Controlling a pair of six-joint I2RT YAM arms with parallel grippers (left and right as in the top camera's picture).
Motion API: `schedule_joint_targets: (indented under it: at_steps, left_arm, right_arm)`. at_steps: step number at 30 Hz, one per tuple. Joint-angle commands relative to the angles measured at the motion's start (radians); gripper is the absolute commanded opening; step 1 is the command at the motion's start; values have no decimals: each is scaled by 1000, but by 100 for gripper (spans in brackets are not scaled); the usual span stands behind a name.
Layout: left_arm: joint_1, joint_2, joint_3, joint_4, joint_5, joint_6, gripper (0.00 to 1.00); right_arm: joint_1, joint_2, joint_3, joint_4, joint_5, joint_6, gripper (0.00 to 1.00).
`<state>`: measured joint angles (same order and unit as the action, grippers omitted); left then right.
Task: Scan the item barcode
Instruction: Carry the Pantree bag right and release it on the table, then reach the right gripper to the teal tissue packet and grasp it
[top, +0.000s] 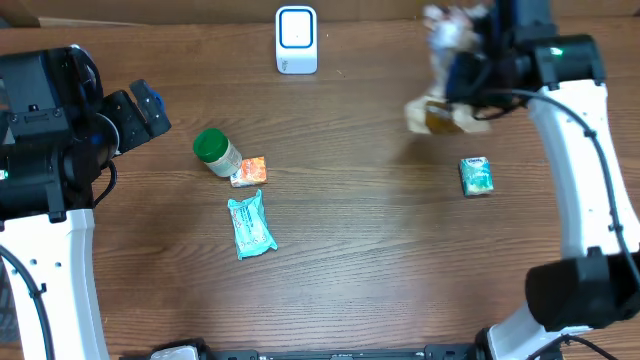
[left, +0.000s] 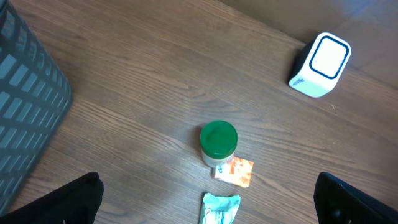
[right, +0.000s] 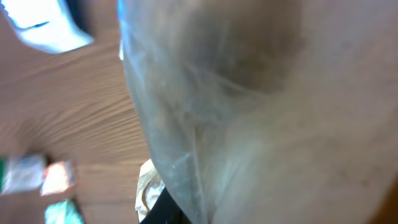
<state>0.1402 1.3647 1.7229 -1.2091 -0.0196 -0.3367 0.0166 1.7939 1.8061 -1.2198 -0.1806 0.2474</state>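
scanner (top: 296, 40) far centre | jar (top: 216, 152) touching sachet (top: 249, 171), left | pouch (top: 250, 226) nearer | carton (top: 477, 176) right

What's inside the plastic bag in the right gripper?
Brownish contents show through the plastic bag in the right gripper. Motion blur hides what they are; no barcode visible.

Left arm (top: 62, 235) & right arm (top: 585, 170): same build, white moulded link shells w/ black joint housings. Thin black cable (top: 601, 150) runs ext. along the white links. Right arm has a lit green indicator (top: 556, 50) on its upper housing, and its lower joint (top: 565, 295) is a black, rounded unit. Left gripper (top: 148, 108): black body w/ blue trim. Its fingers (left: 71, 199) are matte black.
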Motion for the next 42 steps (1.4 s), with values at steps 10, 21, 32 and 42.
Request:
schedule_joint_targets:
  at_steps: [10, 21, 32, 42]
  left_arm:
    - [4, 5, -2, 2, -7, 8, 100]
    - [4, 5, -2, 2, -7, 8, 100]
    - [4, 5, -2, 2, -7, 8, 100]
    - [4, 5, -2, 2, -6, 8, 99]
  right_arm:
    - [-343, 5, -472, 345, -162, 236, 4]
    - [-383, 3, -460, 233, -179, 54, 51]
    - [-269, 3, -117, -144, -320, -126, 54]
    - [183, 4, -203, 82, -322, -34, 53]
